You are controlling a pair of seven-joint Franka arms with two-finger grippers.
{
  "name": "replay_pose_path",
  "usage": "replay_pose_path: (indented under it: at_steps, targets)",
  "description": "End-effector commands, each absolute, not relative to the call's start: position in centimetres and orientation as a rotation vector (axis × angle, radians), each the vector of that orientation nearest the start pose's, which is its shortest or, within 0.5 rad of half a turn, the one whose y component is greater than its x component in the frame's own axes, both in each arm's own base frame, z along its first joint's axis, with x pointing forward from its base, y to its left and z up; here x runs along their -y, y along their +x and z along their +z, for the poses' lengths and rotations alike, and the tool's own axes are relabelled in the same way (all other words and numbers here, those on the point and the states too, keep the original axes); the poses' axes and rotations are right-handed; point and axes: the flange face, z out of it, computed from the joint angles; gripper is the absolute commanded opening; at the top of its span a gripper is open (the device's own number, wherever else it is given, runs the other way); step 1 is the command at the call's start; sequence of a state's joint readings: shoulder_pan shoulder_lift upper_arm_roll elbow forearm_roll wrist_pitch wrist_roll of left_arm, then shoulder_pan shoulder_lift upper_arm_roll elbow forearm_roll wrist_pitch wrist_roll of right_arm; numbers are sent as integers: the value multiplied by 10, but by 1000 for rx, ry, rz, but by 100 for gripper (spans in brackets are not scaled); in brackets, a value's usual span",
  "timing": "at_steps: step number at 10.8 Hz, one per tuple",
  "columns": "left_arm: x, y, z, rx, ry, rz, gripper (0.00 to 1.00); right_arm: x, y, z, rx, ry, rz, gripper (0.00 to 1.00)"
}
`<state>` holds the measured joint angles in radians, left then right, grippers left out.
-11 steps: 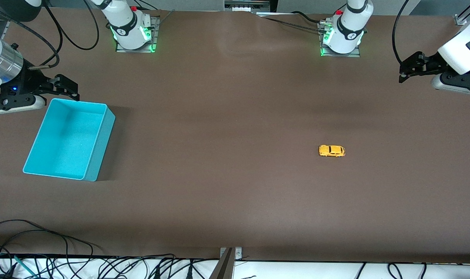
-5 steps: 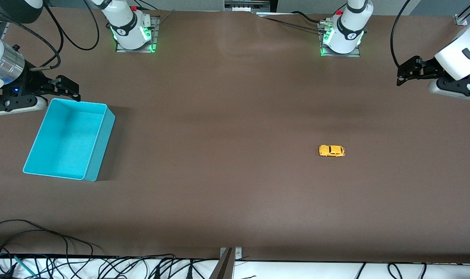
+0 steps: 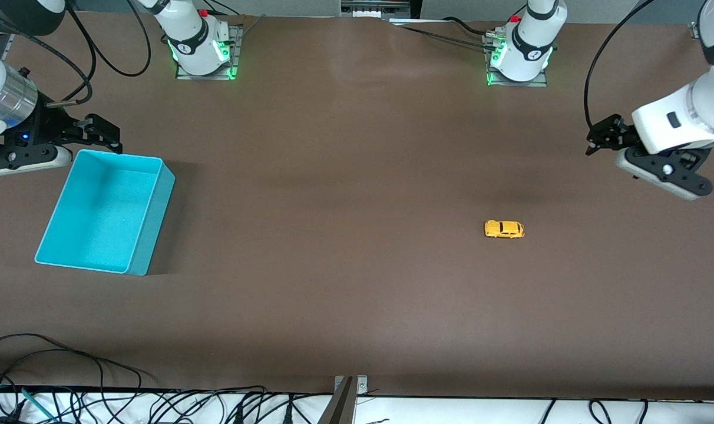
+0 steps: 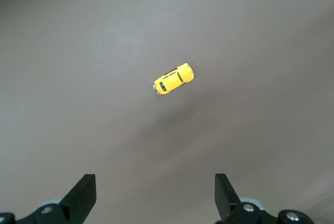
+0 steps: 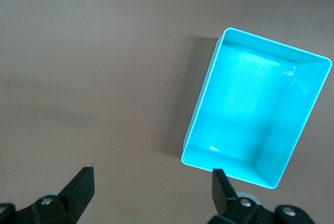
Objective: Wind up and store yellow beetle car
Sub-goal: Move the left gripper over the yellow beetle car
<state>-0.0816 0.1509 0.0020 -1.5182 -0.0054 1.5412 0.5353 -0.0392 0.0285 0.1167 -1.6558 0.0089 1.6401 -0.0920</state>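
Since the earlier frames the left gripper (image 3: 594,141) has swung in from the table's edge at the left arm's end and now hangs over bare tabletop, closer to the yellow beetle car (image 3: 504,229); the right gripper (image 3: 108,136) has barely shifted.

Yellow beetle car: on its wheels on the brown table (image 3: 357,265), toward the left arm's end, well apart from both grippers and from the bin. In the left wrist view it lies (image 4: 174,79) between and ahead of the two fingertips (image 4: 83,192), untouched. Wheels and any winding part are too small to make out.

Left gripper: jaws spread wide, empty. In the front view the fingers are partly masked by the wrist housing.

Right gripper: jaws spread wide, empty, hanging high above the farther rim of the turquoise bin (image 3: 151,218), the arm waiting there. Its wrist runs off the frame edge.

Turquoise bin: open-topped, empty, at the right arm's end; seen whole in the right wrist view (image 5: 201,119).

Cables (image 3: 98,400): tangled along the near edge, cut off by the frame.
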Motion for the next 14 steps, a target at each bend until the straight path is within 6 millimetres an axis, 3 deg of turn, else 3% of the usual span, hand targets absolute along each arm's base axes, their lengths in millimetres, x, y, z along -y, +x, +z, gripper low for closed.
replay_pose_path:
  at_steps: [1, 3, 5, 8, 10, 13, 14]
  targets:
    - [44, 604, 517, -1257, -2963, 217, 100, -44, 563, 578, 289, -3117, 79, 100]
    - [54, 605, 482, -1383, -2913, 250, 100, -44, 563, 577, 289, -3117, 81, 100]
    - [58, 613, 432, -1595, -2821, 269, 100, -44, 563, 576, 289, -3117, 83, 100]
    - [79, 627, 352, -1904, -2646, 286, 100, -44, 563, 576, 289, -3117, 86, 100]
    - [110, 612, 310, -2054, -2538, 212, 100, -44, 563, 576, 289, -3117, 86, 100]
    - [117, 601, 262, -2224, -2322, 23, 100, -44, 562, 574, 292, -3116, 91, 100]
    - [116, 600, 247, -2262, -2299, 42, 100, -44, 562, 574, 292, -3116, 91, 100]
